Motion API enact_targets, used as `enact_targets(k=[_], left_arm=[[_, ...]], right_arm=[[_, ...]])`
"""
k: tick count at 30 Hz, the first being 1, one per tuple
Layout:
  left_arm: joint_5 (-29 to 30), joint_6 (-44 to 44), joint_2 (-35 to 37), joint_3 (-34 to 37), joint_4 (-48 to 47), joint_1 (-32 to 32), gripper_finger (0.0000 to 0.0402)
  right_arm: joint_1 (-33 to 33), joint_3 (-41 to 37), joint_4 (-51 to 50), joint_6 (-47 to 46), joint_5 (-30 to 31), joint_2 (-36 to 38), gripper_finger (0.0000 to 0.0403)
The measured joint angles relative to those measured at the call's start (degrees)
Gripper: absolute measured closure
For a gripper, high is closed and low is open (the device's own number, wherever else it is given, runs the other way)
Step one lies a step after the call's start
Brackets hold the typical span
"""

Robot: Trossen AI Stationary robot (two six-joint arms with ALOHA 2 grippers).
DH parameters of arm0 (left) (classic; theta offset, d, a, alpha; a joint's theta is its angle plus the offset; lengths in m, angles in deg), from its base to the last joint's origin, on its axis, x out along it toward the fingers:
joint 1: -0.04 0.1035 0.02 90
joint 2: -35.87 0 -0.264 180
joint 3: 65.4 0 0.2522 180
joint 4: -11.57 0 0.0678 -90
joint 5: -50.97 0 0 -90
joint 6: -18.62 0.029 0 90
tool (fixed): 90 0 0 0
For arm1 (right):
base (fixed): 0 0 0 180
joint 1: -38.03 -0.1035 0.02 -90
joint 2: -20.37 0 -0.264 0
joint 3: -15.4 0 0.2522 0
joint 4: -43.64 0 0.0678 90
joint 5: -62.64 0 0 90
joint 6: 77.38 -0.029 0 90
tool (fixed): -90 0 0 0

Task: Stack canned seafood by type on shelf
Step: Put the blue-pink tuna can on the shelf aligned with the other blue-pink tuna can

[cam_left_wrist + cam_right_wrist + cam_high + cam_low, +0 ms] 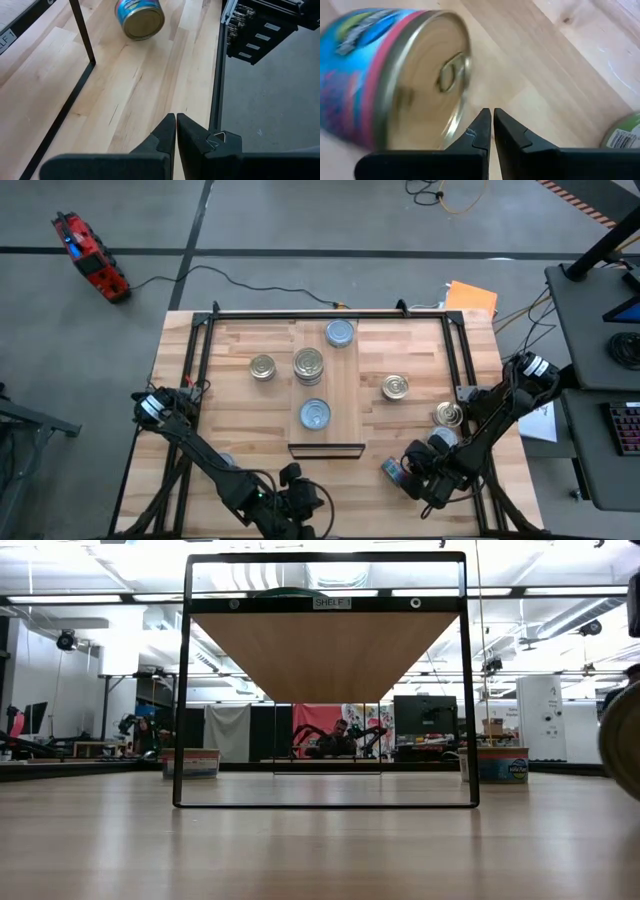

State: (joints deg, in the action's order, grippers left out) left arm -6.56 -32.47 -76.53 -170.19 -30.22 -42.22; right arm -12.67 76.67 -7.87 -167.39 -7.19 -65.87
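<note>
I see the narrow pale wooden shelf standing mid-bench on its black metal frame, running from the far edge toward me. Four short round metal tins sit on top of it: a blue-grey-topped tin at the far end, a stack of two silver ringed-top tins just nearer, and another blue-grey-topped tin closer to the labelled front edge.

On the light wood bench, a gold-topped tin stands left of the shelf. To the right are a ringed-top tin and, farther right, another ringed-top tin beside my right arm.

My right pincer is at the near right of the bench, its fingers pressed together and holding nothing. Right in front of it, a blue-and-pink labelled tin lies on its side, pull-tab end facing the fingers; whether they touch I cannot tell.

My left pincer hangs near the bench's front edge, below the shelf's end, fingers fully closed and empty.
</note>
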Motion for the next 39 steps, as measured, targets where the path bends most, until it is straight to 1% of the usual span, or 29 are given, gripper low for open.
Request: enact_targets(k=[4, 12, 18, 21, 23, 25, 29, 34, 37, 39], left_arm=[[0.0, 0.0, 0.0, 0.0, -0.1, 0.0, 0.0401], [0.0, 0.0, 0.0, 0.0, -0.4, 0.4, 0.0401], [0.0, 0.1, 0.0, 0.0, -0.4, 0.7, 0.0401], [0.0, 0.2, 0.0, 0.0, -0.4, 0.8, 0.0401], [0.0, 0.2, 0.0, 0.0, -0.4, 0.8, 0.0401], [0.0, 0.2, 0.0, 0.0, -0.4, 0.8, 0.0401], [0.0, 0.2, 0.0, 0.0, -0.4, 0.9, 0.0401], [0.0, 0.2, 0.0, 0.0, -0.4, 0.9, 0.0401], [0.0, 0.2, 0.0, 0.0, -0.4, 0.9, 0.0401], [0.1, 0.2, 0.0, 0.0, -0.4, 0.9, 0.0401]], right_arm=[[0.0, 0.6, 0.0, 0.0, 0.9, 1.9, 0.039], [0.1, 3.2, -1.4, -0.1, 0.9, 8.1, 0.039], [0.3, 4.5, -1.4, -0.5, 0.6, 11.5, 0.0389], [0.5, 5.5, -0.9, 0.8, 0.4, 12.4, 0.0374], [0.5, 6.5, -0.9, 2.4, 0.4, 12.4, 0.0351], [0.5, 7.6, -0.9, 4.5, 0.4, 11.6, 0.0317], [0.8, 9.4, -1.3, 8.7, 0.8, 8.1, 0.0233], [2.2, 11.3, -4.6, 9.6, 0.8, 3.2, 0.0133], [3.0, 12.5, -6.4, 7.3, 0.8, 1.1, 0.0092], [3.4, 13.0, -7.9, 6.2, 0.4, -0.1, 0.0075]])
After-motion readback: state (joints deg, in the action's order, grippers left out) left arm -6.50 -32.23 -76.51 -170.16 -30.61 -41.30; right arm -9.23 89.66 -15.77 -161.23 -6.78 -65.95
